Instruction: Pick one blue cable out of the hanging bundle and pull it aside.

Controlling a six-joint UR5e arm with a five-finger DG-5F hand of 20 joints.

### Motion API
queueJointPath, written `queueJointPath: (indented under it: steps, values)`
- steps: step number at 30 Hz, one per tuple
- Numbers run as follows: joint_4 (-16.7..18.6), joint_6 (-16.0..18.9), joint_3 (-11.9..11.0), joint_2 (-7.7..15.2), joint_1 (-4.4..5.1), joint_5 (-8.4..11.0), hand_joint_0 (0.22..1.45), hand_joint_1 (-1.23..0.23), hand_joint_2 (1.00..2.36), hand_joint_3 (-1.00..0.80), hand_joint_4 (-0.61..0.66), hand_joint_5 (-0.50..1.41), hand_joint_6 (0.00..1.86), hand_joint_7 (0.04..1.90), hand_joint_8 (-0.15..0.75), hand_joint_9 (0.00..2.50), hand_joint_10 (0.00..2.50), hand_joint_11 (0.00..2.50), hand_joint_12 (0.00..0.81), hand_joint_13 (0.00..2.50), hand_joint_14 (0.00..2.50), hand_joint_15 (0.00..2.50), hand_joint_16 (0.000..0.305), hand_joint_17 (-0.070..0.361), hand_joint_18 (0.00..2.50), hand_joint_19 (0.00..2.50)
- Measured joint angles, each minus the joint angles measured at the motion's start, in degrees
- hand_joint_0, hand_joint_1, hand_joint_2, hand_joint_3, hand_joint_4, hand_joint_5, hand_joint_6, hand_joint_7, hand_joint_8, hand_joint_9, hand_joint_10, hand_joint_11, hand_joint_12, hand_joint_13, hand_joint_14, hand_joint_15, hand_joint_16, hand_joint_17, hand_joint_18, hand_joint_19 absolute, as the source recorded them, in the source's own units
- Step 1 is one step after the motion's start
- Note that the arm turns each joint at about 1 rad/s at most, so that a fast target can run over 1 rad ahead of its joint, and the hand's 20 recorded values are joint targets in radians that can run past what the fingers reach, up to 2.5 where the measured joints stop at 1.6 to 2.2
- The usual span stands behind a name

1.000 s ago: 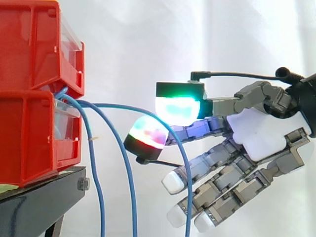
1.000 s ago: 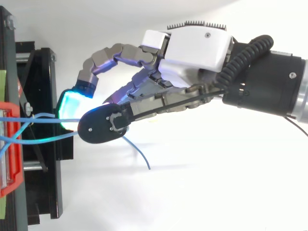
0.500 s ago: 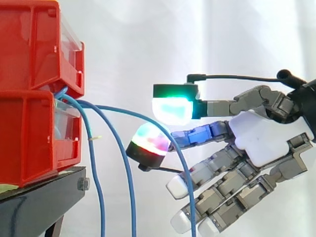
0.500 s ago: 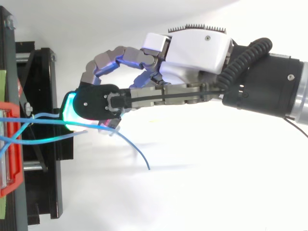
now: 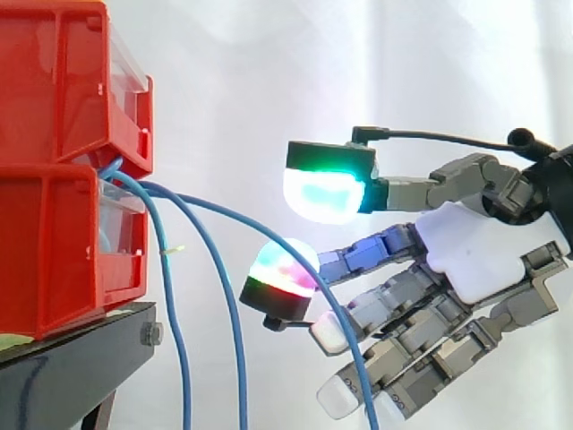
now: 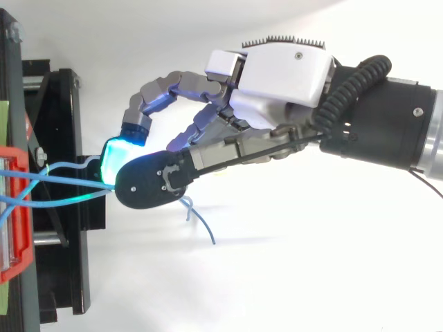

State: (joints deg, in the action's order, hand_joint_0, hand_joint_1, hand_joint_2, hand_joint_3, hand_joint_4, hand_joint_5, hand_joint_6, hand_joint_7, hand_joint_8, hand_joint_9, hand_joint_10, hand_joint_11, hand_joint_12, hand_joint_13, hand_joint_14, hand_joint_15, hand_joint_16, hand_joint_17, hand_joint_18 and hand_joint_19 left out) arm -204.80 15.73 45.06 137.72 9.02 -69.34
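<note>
Several thin blue cables come out between the stacked red bins (image 5: 54,242) and hang down. The outermost blue cable (image 5: 208,202) arcs to the right, runs between the hand's green-glowing thumb pad (image 5: 324,190) and a many-coloured finger pad (image 5: 283,273), then drops in front of the other fingers. The hand (image 5: 466,255) reaches in from the right with thumb and finger curled round this cable; a small gap shows between the two pads. From above, the hand (image 6: 277,69) has its thumb over the cable, whose loose end (image 6: 205,228) trails out behind.
Two more blue cables (image 5: 175,340) (image 5: 238,358) hang straight down close to the black stand (image 5: 81,358). The red bins' edge (image 6: 17,263) and the stand (image 6: 62,228) lie at the left in the top view. A white curtain is behind.
The hand has hardly moved. The outer cable has swung right, away from the other two. The thumb pad and finger pad stand farther apart than before.
</note>
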Motion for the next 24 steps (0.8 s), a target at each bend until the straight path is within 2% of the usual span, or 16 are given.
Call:
queueJointPath:
  steps: [5,10,15,17,24]
  values:
    - [-0.1,0.1,0.0,0.0,0.00,0.00,0.45,-0.70,1.00,-0.50,-0.07,-0.07,0.86,0.88,0.246,1.05,0.02,0.55,0.335,0.82,0.02,0.47,0.054,0.121,0.65,0.37]
    - [0.6,0.4,0.5,0.0,-0.03,-0.03,0.45,-0.67,1.00,-0.50,-0.05,-0.09,0.87,0.85,0.252,1.08,0.02,0.63,0.323,1.09,0.02,0.67,0.055,0.123,0.75,0.43]
    - [5.3,0.6,2.4,0.0,0.01,0.01,0.45,-0.65,1.00,-0.50,-0.04,-0.10,0.88,0.83,0.264,1.05,0.02,0.66,0.330,1.24,0.03,0.82,0.056,0.125,0.80,0.45]
    - [6.9,0.6,3.0,0.0,0.04,0.05,0.45,-0.64,1.00,-0.50,-0.02,-0.10,0.88,0.81,0.266,1.03,0.02,0.66,0.334,1.38,0.03,0.92,0.056,0.127,0.82,0.47]
    - [8.4,1.0,3.8,0.0,0.26,0.09,0.45,-0.63,1.00,-0.50,0.00,-0.12,0.89,0.76,0.273,0.98,0.02,0.67,0.332,1.48,0.02,1.03,0.058,0.130,0.86,0.50]
